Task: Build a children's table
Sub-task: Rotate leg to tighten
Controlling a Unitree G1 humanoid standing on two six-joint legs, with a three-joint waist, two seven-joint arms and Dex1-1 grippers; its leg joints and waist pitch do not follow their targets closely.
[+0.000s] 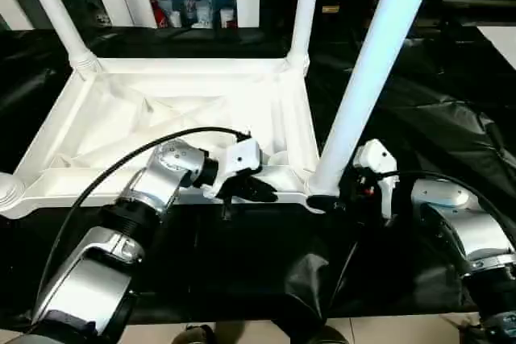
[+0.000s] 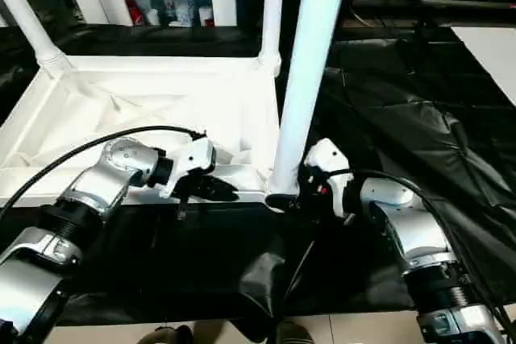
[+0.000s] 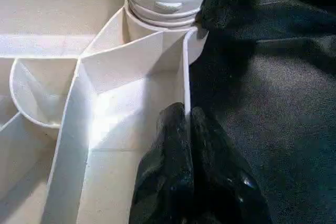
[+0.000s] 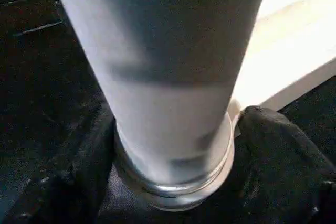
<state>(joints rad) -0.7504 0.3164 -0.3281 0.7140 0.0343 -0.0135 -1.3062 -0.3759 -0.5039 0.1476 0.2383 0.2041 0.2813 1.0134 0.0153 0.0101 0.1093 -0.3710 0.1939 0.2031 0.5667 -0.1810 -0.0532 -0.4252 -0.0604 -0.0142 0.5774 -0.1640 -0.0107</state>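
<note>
The white tabletop (image 1: 185, 66) lies upside down on the black cover, ribs facing up. Four white legs stand in its corner sockets: far left (image 1: 56, 6), far right, near right and near left. The near left leg is mostly out of view. My left gripper (image 3: 186, 114) is shut on the thin near rim wall of the tabletop, close to the near right corner. My right gripper (image 4: 173, 150) straddles the flared base of the near right leg (image 4: 163, 77), one black finger (image 4: 283, 156) pressed against each side.
A black sheet (image 1: 419, 118) covers the work table, creased at the right. White cabinets with glass doors (image 1: 193, 2) stand behind. A flat white board (image 1: 500, 38) lies at the far right. Pale floor (image 1: 387, 332) runs along the table's near edge.
</note>
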